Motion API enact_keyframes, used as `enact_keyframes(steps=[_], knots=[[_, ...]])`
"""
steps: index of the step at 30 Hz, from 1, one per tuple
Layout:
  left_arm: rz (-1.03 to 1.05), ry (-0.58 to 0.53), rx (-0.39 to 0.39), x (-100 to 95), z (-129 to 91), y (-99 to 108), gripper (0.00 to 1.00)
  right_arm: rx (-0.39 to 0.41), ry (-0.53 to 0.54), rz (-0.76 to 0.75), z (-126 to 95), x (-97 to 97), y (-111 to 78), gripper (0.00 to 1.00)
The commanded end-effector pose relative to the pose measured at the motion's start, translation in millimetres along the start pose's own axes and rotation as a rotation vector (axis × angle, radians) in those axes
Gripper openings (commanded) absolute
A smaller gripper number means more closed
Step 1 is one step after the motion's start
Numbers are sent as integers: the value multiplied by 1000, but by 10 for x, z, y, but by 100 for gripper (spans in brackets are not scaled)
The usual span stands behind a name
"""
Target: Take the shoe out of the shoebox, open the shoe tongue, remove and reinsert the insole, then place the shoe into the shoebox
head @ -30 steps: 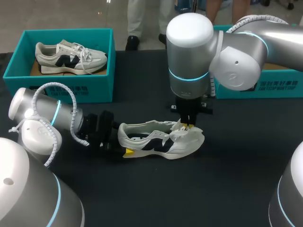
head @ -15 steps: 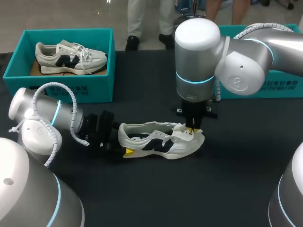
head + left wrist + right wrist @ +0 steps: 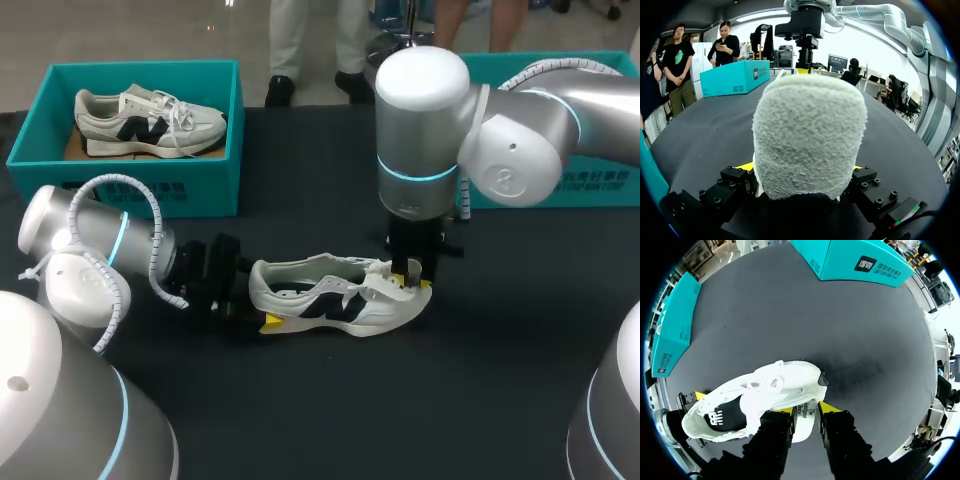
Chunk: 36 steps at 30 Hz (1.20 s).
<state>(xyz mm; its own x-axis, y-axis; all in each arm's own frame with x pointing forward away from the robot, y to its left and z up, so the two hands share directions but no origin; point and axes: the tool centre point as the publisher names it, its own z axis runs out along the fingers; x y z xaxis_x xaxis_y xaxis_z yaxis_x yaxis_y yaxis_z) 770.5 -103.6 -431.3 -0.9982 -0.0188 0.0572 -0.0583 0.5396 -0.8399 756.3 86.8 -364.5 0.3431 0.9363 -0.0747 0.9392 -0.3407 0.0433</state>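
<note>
Left gripper is clamping the shoe at its heel, the shoe resting on the table. Right gripper, above the shoe's forefoot, is pinching the tongue between its 2 fingers. Risk: a hard pull slipping the tongue free or dragging the heel out.

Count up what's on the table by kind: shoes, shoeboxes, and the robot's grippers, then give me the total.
Shoes: 2 (loose shoe, boxed shoe)
Shoeboxes: 2 (left shoebox, right shoebox)
Grippers: 2 (left gripper, right gripper)
Total: 6
</note>
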Motion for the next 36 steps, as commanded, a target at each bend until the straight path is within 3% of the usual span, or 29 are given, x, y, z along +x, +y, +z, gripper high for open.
enact_keyframes(steps=[1,4,8,11,18,19,20,22,23,29,36], knots=[[0,-3,-5,-7,82,54,0,-5,4,3,-13,-9,-1,31],[0,-3,-5,-7,82,54,0,-6,3,4,7,0,7,36],[0,-3,-5,-7,82,54,0,0,-1,3,16,-1,4,33],[0,-3,-5,-7,82,54,0,-14,-7,12,-70,-33,2,34],[0,-3,-5,-7,82,54,0,-55,-14,8,-286,-62,-13,45],[0,-3,-5,-7,82,54,0,-62,-8,0,-315,-57,-15,49],[0,-3,-5,-7,82,54,0,-70,-6,-9,-343,-49,-16,62],[0,-3,-5,-7,82,54,0,-91,-1,-27,-404,-39,-15,98],[0,-3,-5,-7,82,54,0,-98,0,-34,-431,-36,-12,100],[0,-3,-5,-7,82,54,0,-147,-10,-109,-590,-29,20,100],[0,-3,-5,-7,82,54,0,-239,24,-385,-786,12,21,100]])
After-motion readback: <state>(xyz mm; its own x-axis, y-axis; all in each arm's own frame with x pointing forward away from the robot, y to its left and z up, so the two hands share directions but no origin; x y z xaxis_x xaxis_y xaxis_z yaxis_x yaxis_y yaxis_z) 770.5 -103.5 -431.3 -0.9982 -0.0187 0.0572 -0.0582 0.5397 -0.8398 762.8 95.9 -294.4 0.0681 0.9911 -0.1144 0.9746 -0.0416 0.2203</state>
